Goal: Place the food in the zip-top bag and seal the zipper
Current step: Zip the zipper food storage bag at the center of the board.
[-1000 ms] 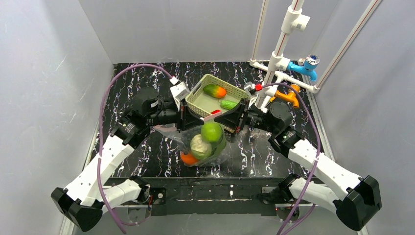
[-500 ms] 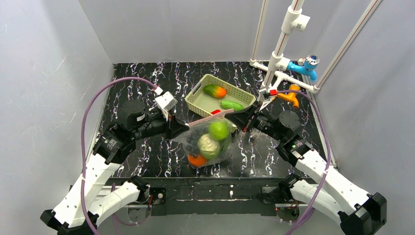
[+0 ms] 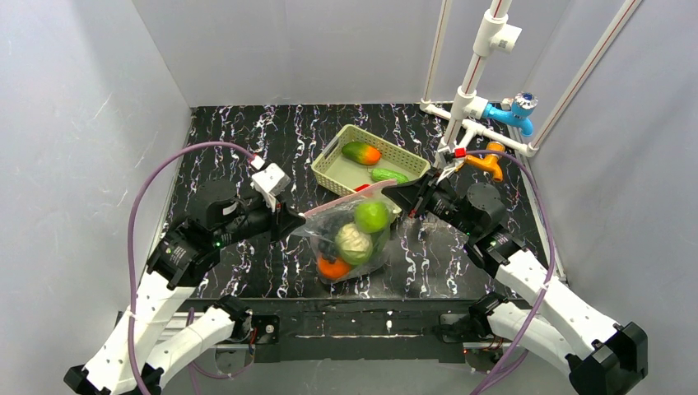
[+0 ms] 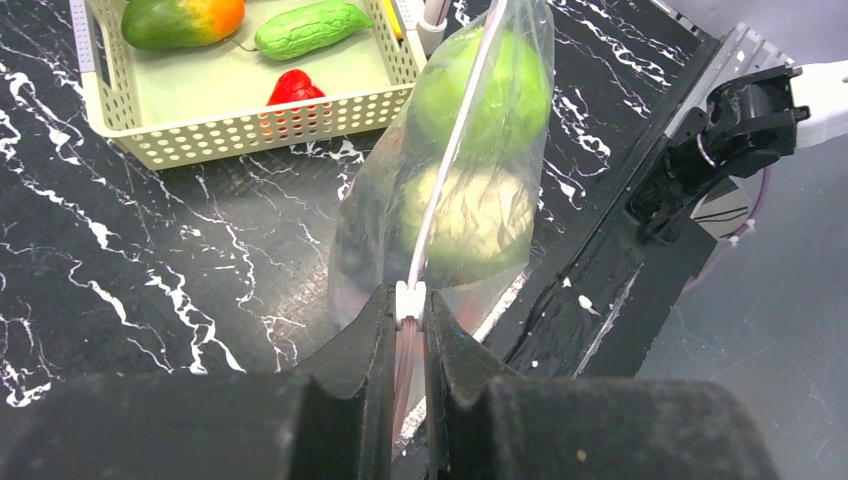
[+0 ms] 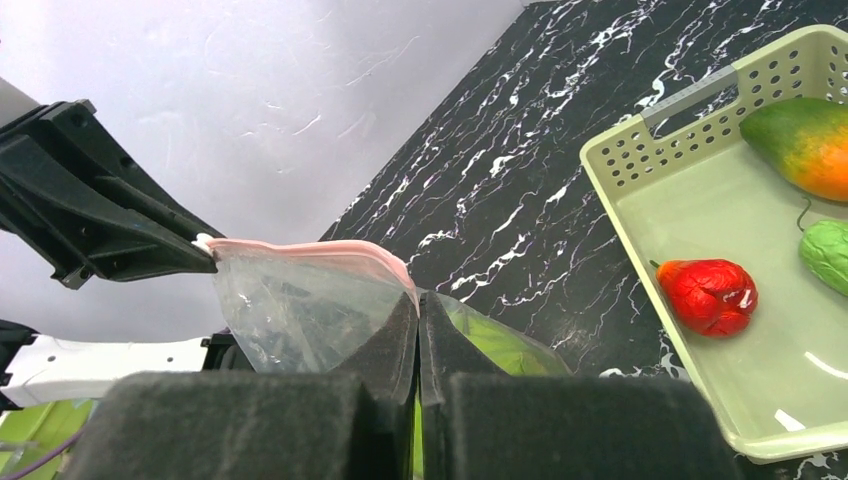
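Note:
The zip-top bag [image 3: 355, 240] hangs stretched between my two grippers above the black marbled table. A green apple [image 3: 372, 216], cabbage [image 3: 354, 243], orange [image 3: 333, 268] and a dark purple piece [image 3: 328, 243] sit inside it. My left gripper [image 3: 297, 220] [image 4: 408, 304] is shut on the white slider [image 4: 410, 296] of the pink zipper [image 3: 346, 201] at the bag's left end. The bag's right corner is pinched in my shut right gripper [image 3: 393, 191] [image 5: 418, 300]. In the cream basket [image 3: 329, 169] lie a mango [image 3: 360, 153], a cucumber [image 3: 388, 175] and a small red piece [image 5: 708, 295].
A white pipe frame [image 3: 473, 90] with a blue fitting [image 3: 514, 111] and an orange fitting [image 3: 487, 161] stands at the back right, just behind my right arm. Grey walls close in the table on three sides. The basket stands directly behind the bag.
My left gripper has drawn back to the left along the zipper, away from the right gripper. The bag's mouth now runs taut and flat between them; the right gripper shifted slightly right.

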